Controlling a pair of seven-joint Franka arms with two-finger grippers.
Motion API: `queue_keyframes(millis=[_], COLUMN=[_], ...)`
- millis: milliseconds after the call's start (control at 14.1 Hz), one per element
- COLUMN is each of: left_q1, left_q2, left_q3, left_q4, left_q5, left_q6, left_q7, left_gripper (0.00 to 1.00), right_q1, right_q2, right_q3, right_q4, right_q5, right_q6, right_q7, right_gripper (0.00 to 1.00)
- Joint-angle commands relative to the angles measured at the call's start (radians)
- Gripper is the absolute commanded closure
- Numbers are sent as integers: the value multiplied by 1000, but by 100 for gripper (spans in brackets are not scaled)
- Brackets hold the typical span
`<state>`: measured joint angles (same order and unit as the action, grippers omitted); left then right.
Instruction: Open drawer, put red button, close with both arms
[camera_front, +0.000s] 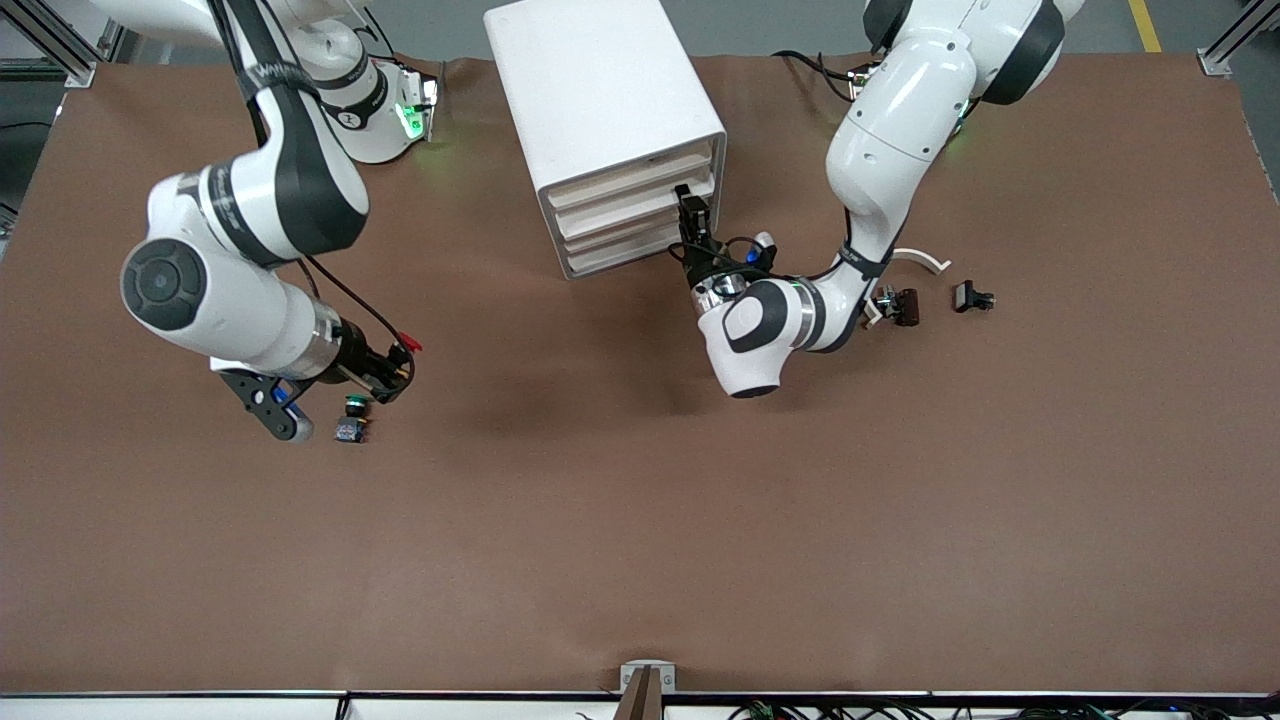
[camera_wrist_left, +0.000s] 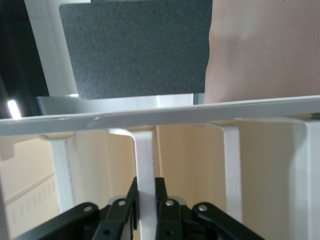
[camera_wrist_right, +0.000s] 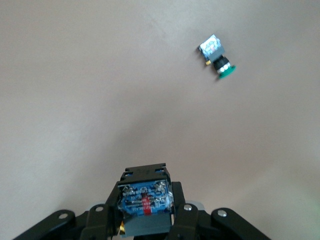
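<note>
White drawer unit (camera_front: 610, 130), drawers look closed. Left gripper (camera_front: 690, 215) clamped on a drawer handle (camera_wrist_left: 145, 165), probably second from top. Right gripper (camera_front: 395, 372) shut on red button (camera_front: 408, 343), above the green button (camera_front: 353, 404). Risk: thin handle slips out on the pull.

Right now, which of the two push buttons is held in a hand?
The red button, clamped in the right hand above the table. The green button lies loose on the table beneath it, untouched.

Even overhead light, soft shadows, blurred wrist foregrounds
</note>
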<state>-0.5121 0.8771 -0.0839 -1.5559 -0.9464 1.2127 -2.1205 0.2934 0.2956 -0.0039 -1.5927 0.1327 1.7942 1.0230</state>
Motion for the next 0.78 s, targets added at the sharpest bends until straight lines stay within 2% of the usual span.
queue_keyframes(millis=[0,142,213,497,710], left_q1=[56,89,101,142,176], left_q2=[3,3,5,2,3], left_q3=[6,6,7,10,10], left_q4=[10,11,11,13,37], left_q5=[-63,-83,-90,-91,-92], left_q6=[7,21,21,21,21], left_q7=[8,8,8,5,4], left_gripper=[94,93,93,93,93], right_q1=[67,82,81,114,225], right_q2=[-36,-42,-44,-30,3], right_q3=[-8,-11,-10,-10,-13], right_q4=[86,184,195,174,140], right_q5=[13,15,15,10,-2], right_q6=[-56,-116,-139,-147,-89], right_q7=[61,92,103,160,297], right_gripper=[100,100,100,100,100])
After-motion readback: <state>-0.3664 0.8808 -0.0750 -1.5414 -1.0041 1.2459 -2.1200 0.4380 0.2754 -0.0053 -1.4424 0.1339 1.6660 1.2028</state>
